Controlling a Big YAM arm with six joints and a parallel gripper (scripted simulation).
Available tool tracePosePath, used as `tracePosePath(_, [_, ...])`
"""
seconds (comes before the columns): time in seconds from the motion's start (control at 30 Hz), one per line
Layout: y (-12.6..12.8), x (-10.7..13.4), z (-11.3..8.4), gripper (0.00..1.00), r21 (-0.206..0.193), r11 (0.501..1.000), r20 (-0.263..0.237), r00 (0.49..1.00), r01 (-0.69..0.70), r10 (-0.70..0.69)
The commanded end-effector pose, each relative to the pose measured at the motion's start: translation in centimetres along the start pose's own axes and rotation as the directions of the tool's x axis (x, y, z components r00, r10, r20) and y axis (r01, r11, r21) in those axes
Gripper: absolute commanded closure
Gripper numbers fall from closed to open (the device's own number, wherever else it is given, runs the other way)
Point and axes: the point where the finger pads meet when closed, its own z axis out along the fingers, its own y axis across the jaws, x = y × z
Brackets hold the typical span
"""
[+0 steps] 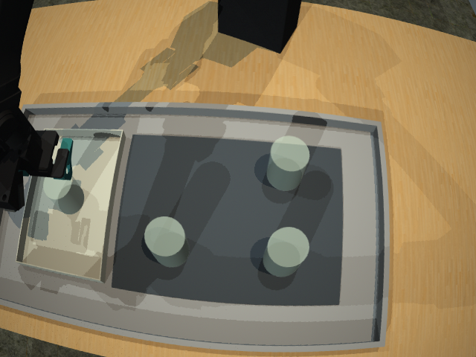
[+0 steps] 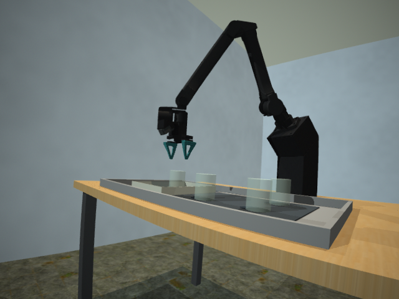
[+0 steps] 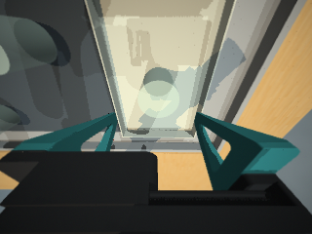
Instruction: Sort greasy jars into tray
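While one jar stands in the tray, three wait on the mat

With my arm (image 1: 10, 50) (image 2: 209, 64) raised over the tray end, I look at the steel top (image 1: 215, 326) (image 2: 212, 208), the largest thing of the work. Upon it lies the dark mat (image 1: 238, 215) (image 2: 225, 200) (image 3: 93, 93), and beside this mat is the pale tray (image 1: 111, 215) (image 2: 146, 186) (image 3: 103, 63).

Three jars are upright on the mat: the near-tray jar (image 1: 164, 236) (image 2: 205, 186), the base-side jar (image 1: 289, 153) (image 2: 283, 192) and the far-corner jar (image 1: 288, 247) (image 2: 259, 194). The fourth, the tray jar (image 1: 56, 188) (image 2: 177, 178) (image 3: 158, 98), stands inside the tray, below my fingers (image 1: 67, 158) (image 2: 179, 157). These are released, wide apart, and they hold nothing.

I judge that the step in hand is to leave this jar well. I should rise straight until the tips are surely higher than every jar, and only then travel sideways. For the next test, I would centre on one jar, close gently and low on its wall, and feel if it slips. Too strong a push could tip it; too weak a grip could lose a greasy one. Which jars are greasy, I cannot tell by looking.
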Motion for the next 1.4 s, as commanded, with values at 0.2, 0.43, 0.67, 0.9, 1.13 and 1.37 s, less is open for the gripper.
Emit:
tracePosePath(0.2, [1.9,0.3,-1.3,0.0,0.018,1.0,0.014,1.0,0.006,-0.006])
tracePosePath(0.43, [7.5,1.6,-1.2,0.0,0.018,1.0,0.014,1.0,0.006,-0.006])
tracePosePath(0.67, [12.3,2.7,-1.1,0.0,0.018,1.0,0.014,1.0,0.006,-0.006])
tracePosePath(0.9, [17.2,3.8,-1.0,0.0,0.018,1.0,0.014,1.0,0.006,-0.006])
tracePosePath(1.13, [22.8,5.1,-0.9,0.0,0.018,1.0,0.014,1.0,0.006,-0.006])
tracePosePath(1.37, [26.8,6.1,-0.8,0.0,0.018,1.0,0.014,1.0,0.006,-0.006])
